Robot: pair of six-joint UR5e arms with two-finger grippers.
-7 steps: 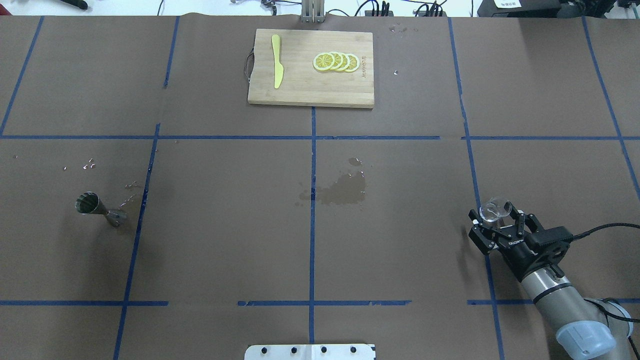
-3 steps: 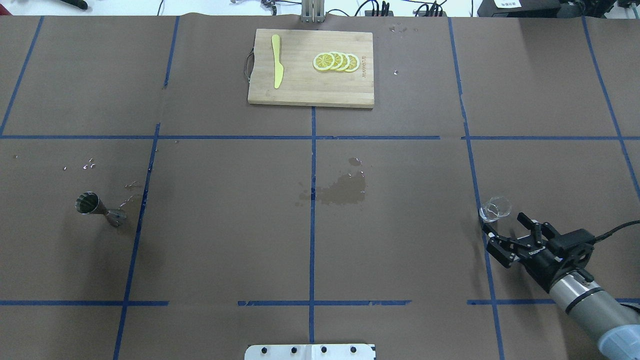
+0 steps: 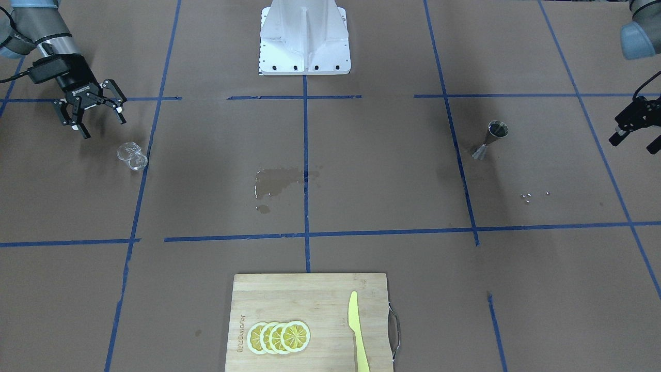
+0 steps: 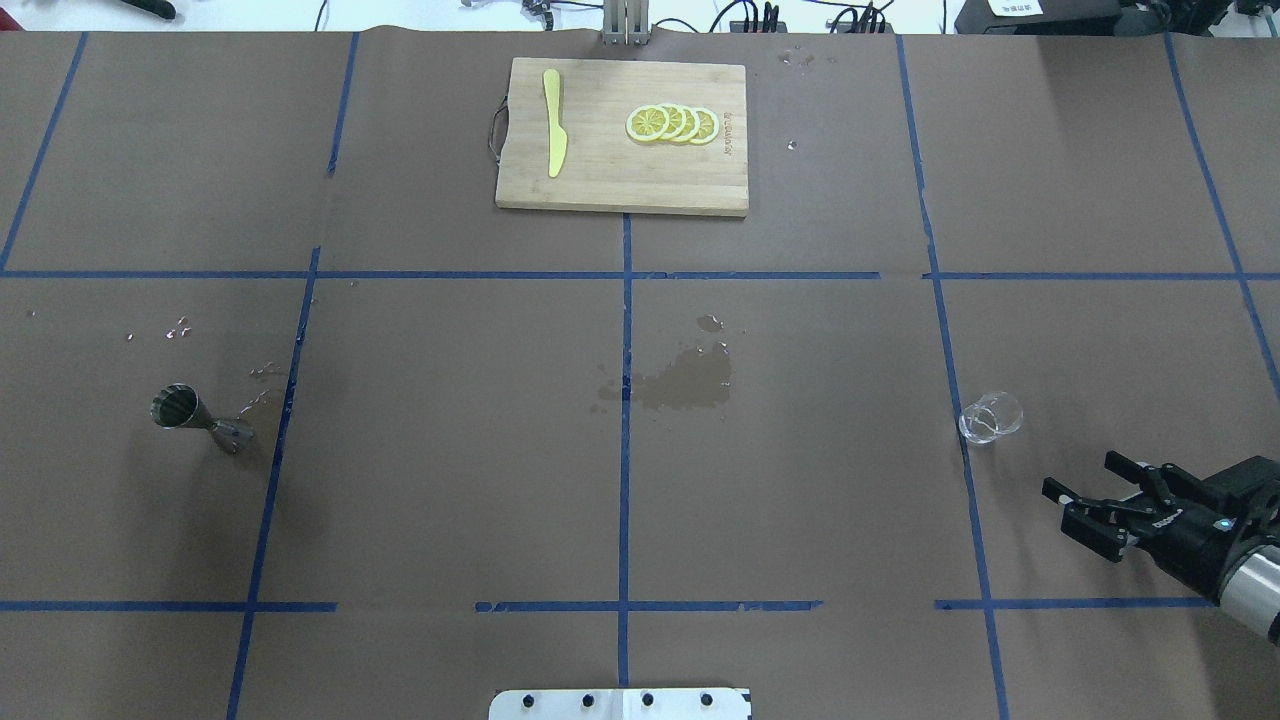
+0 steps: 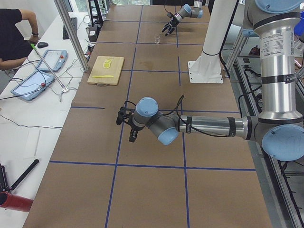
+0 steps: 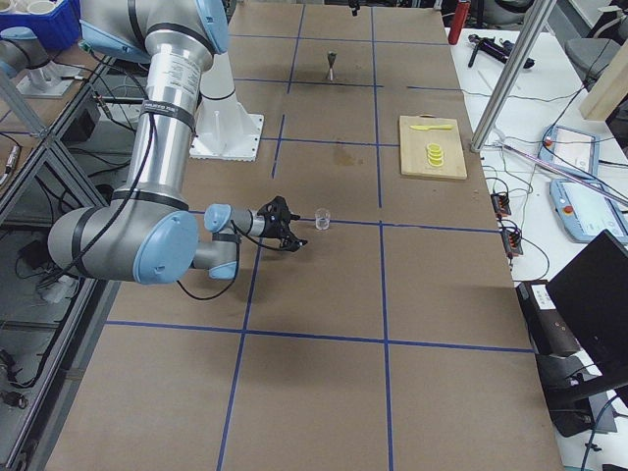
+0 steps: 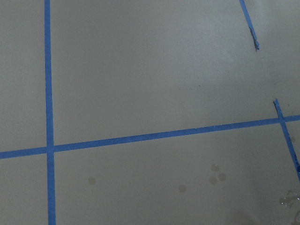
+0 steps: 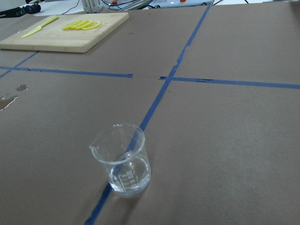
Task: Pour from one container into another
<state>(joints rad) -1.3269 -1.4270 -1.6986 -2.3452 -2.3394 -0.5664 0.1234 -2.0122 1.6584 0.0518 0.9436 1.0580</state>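
Note:
The small clear glass cup stands upright on a blue tape line at the table's right side, also seen close up in the right wrist view. My right gripper is open and empty, a short way back from the cup and apart from it; the front-facing view shows the gripper with fingers spread. The metal hourglass jigger stands far off on the left side. My left gripper hangs open beyond the jigger at the table's edge, holding nothing.
A wooden cutting board with lemon slices and a yellow knife lies at the far middle. A wet stain marks the centre. Droplets lie near the jigger. The robot's base plate sits at the near edge.
My right gripper, which had its fingers around the cup, has let go and pulled back toward the near right. The cup stays standing where it was. The jigger has not moved.

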